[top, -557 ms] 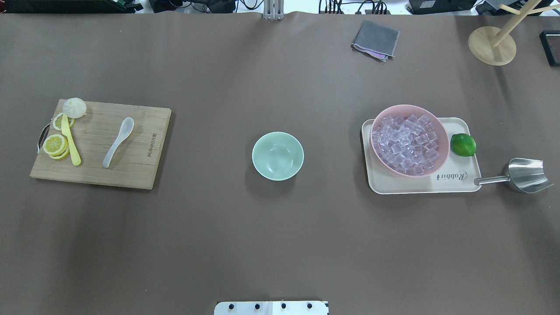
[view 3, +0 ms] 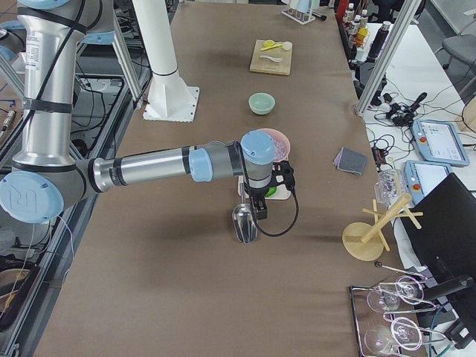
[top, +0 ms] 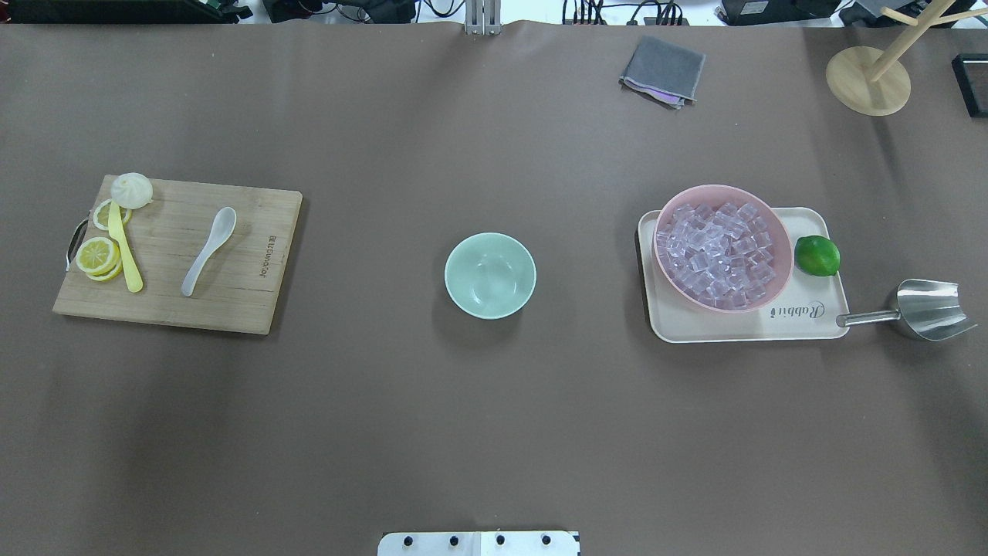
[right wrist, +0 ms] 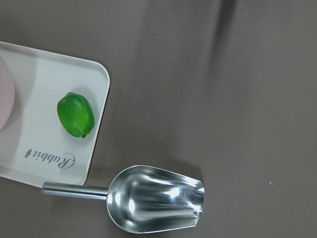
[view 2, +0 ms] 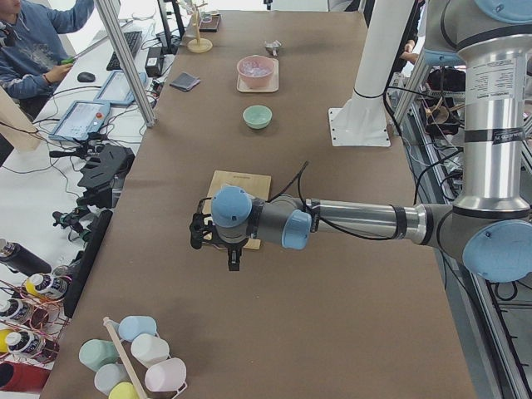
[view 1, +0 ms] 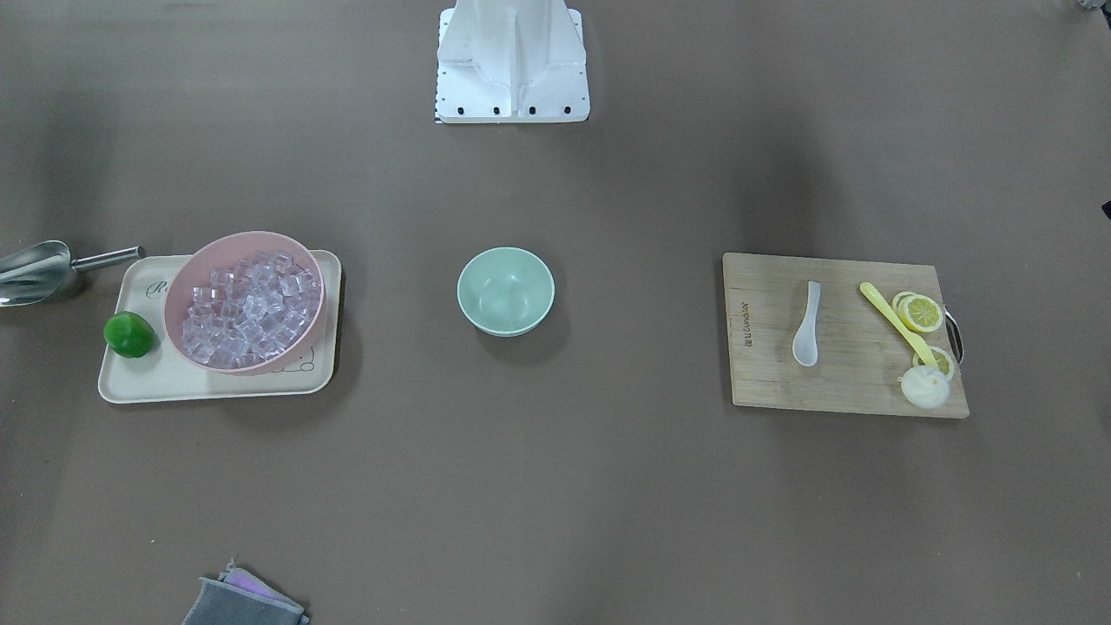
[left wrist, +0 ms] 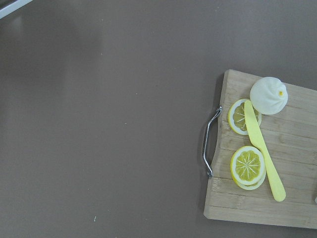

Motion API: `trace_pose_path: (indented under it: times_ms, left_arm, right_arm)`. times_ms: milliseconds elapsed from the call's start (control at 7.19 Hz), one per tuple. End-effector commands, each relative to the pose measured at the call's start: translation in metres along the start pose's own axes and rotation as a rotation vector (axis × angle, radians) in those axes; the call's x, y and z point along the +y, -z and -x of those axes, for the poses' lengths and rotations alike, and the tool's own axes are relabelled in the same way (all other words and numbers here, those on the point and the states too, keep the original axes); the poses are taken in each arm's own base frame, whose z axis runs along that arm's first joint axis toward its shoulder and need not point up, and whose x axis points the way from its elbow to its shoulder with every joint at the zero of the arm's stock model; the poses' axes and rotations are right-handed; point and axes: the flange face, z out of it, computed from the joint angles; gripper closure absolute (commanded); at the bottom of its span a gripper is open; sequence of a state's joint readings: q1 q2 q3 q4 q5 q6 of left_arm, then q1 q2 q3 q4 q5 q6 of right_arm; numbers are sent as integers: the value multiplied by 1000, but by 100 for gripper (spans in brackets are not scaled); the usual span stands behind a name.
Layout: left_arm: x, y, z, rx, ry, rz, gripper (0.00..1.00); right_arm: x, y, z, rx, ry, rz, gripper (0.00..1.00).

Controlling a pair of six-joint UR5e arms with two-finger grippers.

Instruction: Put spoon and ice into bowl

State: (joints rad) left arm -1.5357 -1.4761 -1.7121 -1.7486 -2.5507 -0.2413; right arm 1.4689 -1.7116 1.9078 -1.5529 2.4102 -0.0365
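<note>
In the exterior front-facing view, a smooth, round, mint-green bowl [view 1: 505, 291] is seen empty at the middle of the matte brown tabletop [view 1: 555, 486]. The translucent white spoon [view 1: 808, 334] is laid flat on a grained wooden cutting board [view 1: 781, 382], beside a thin yellow utensil [view 1: 894, 321], lemon slices [view 1: 920, 311] and a pleated white bun [view 1: 924, 386]. Glassy cubes of ice [view 1: 252, 317] are heaped in a pink bowl [view 1: 185, 276], which is carried with a glossy lime [view 1: 130, 335] on a cream tray [view 1: 217, 384]. A steel scoop [view 1: 30, 271] is placed just beside the tray.

In the overhead exterior view, the bowl is shown well apart from both the board and the tray. A folded grey cloth [top: 662, 69] and a round-based wooden stand [top: 868, 81] are seen at the far edge.

In the exterior left view, the near left arm is stretched level over the tabletop, its left pincer [view 2: 234, 264] pointed straight down by the board's near end. The pincer is wide open.

In the exterior right view, the near right arm is likewise extended, its right pincer [view 3: 261, 212] turned downward above the scoop. The pincer is wide open.

In the left wrist-mounted view, the board's curved metal handle [left wrist: 210, 144] is shown beside the slices.

In the right wrist-mounted view, the scoop's tubular handle is seen just beside the tray's rounded corner.
</note>
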Motion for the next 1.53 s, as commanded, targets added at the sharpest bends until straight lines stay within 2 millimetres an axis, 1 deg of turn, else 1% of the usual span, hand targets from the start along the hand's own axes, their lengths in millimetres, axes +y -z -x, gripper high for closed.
trace_pose_path:
  times_ms: [0, 139, 278, 417, 557, 696, 835, 974, 1113, 1252, 1391]
  left_arm:
    - [11, 0, -1, -4, -13, -2, 2]
    - [11, -4, 7, -32, -48, -28, 2]
    - [12, -5, 22, -121, -53, -58, 2]
    - [15, -5, 24, -131, -68, -72, 2]
    - [10, 0, 18, -134, -67, -92, 2]
    - [10, 6, 15, -169, -77, -113, 2]
    - [11, 6, 16, -173, -76, -113, 2]
    - [11, 3, 20, -172, -74, -106, 2]
    - [11, 3, 19, -168, -86, -115, 2]
    - [13, -1, 26, -164, -91, -117, 2]
    - [13, -2, 26, -159, -111, -130, 2]
  right_arm:
    - [8, -4, -4, 5, 22, -13, 0]
    - [11, -7, -8, 5, 8, -6, 0]
    - [15, -9, -12, 29, 5, -1, 0]
    - [18, -12, -17, 44, -9, 10, 0]
    - [20, -21, -28, 44, -32, 27, 0]
    - [23, -29, -37, 43, -48, 43, 0]
    - [26, -36, -45, 42, -65, 58, 0]
    - [25, -33, -43, 39, -66, 51, 0]
    - [22, -29, -42, 47, -62, 41, 0]
    - [25, -30, -43, 44, -64, 44, 0]
    - [26, -26, -40, 34, -63, 37, 0]
